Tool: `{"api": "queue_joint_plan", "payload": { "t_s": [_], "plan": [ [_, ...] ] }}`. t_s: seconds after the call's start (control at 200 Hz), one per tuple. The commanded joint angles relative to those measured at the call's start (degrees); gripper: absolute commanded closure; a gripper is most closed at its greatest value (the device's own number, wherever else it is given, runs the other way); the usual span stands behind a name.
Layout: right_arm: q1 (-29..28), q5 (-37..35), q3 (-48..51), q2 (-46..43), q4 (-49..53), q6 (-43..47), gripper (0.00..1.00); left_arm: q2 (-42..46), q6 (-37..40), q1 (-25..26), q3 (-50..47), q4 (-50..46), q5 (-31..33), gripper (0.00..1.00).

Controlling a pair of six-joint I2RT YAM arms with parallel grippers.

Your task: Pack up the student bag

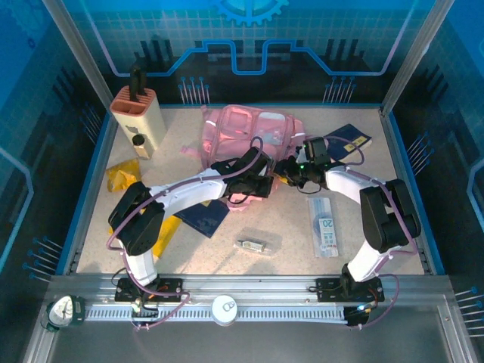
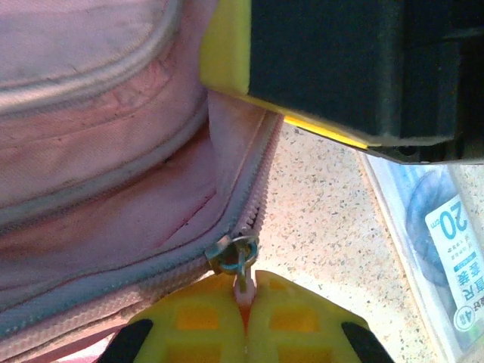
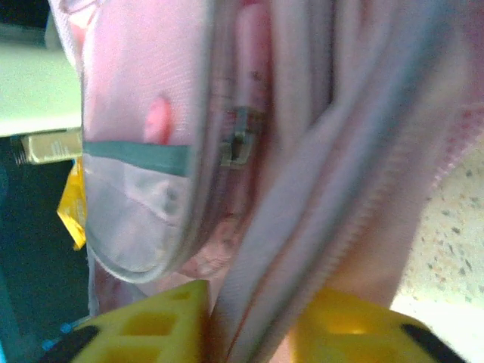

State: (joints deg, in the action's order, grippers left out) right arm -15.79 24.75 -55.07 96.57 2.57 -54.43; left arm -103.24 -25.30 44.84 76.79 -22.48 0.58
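Slippage is the risk: the left gripper (image 2: 243, 306), clamped on the zipper pull (image 2: 243, 266) of the student bag (image 1: 246, 130) at the far middle of the desk (image 1: 189, 249), could lose it or jam the zip if the right gripper (image 3: 249, 325), pinching bag fabric, lets the cloth slacken.

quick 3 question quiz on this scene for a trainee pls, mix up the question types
1. True or false: the left gripper is pinching the zip pull of the student bag.
2. Multiple choice: what is between the fingers of the right gripper? A) nothing, the jaws are wide open B) a fold of the bag's pink fabric C) a pen
3. Fill in: the beige holder stands near the far ____ corner of the table.

Key: 1 true; 2 B; 3 left
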Motion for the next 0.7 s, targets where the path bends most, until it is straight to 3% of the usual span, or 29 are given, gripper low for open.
{"api": "queue_joint_plan", "payload": {
  "t_s": [0.0,0.07,0.285,0.46,0.6,0.695],
  "plan": [
    [0.65,-2.64,-2.42,-0.63,0.92,4.92,0.89,3.3,4.35,0.83,2.22,-2.47,0.9,1.0],
    [1.59,-3.45,-3.87,-1.01,3.81,8.01,1.0,5.1,6.09,0.47,0.87,-4.0,3.07,1.0],
    [5.13,-4.8,-8.39,-0.72,8.7,12.82,1.0,12.73,7.06,-5.17,-7.58,-7.1,5.77,1.0],
    [6.13,-5.68,-15.76,3.79,12.86,16.28,1.0,16.26,7.03,-11.13,-13.15,-6.49,2.52,1.0],
    [6.13,-5.79,-21.04,7.45,14.06,17.62,1.0,14.83,6.0,-11.45,-12.15,-4.43,-1.75,1.0],
    [6.19,-6.97,-23.96,8.82,16.31,19.04,0.92,12.94,3.86,-11.27,-10.97,-0.87,-5.52,1.0]
  ]
}}
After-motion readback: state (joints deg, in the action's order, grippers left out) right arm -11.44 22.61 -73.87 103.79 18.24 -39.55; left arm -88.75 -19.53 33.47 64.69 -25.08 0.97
